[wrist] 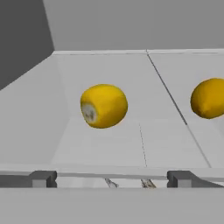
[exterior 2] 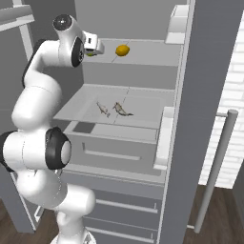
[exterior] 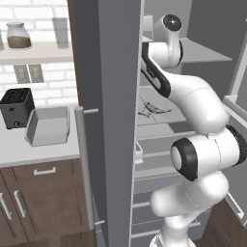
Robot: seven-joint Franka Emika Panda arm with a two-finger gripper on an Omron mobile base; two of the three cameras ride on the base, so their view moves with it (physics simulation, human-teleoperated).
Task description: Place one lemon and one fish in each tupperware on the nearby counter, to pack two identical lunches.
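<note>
1. My gripper [wrist: 112, 178] has its jaws spread wide and holds nothing. It is at the upper fridge shelf [exterior 2: 147, 57], aimed at the near lemon [wrist: 104, 106].
2. The second lemon [wrist: 209, 98] sits on the same shelf, well apart to the right in the hand view; in the right base view it is the yellow fruit [exterior 2: 122, 50] beyond the hand.
3. Two fish [exterior 2: 122, 109] [exterior 2: 102, 108] lie side by side on the shelf below, near the middle.
4. One tupperware [exterior: 48, 125] waits on the counter [exterior: 43, 154], just beside the black toaster [exterior: 16, 107], on the far side of the fridge door [exterior: 113, 120]. I do not see the other tub.
5. Risk, imo: the lemon is round on a smooth shelf, so if the fingers come uneven it can roll away toward the back wall or into the 2nd lemon.
6. Risk: closing too high on the fruit can squeeze it out of the pads.
7. Risk: the arm is bent tight inside the fridge, so pulling out may knock the shelf edge or the door bins [exterior 2: 164, 138].
8. In the way: the open door stands between fridge and counter, so the carry needs to go around it, prob. with the base driving.
9. A jar [exterior: 19, 36] stands on the wall shelf [exterior: 34, 52] above the counter, not a problem now.
</note>
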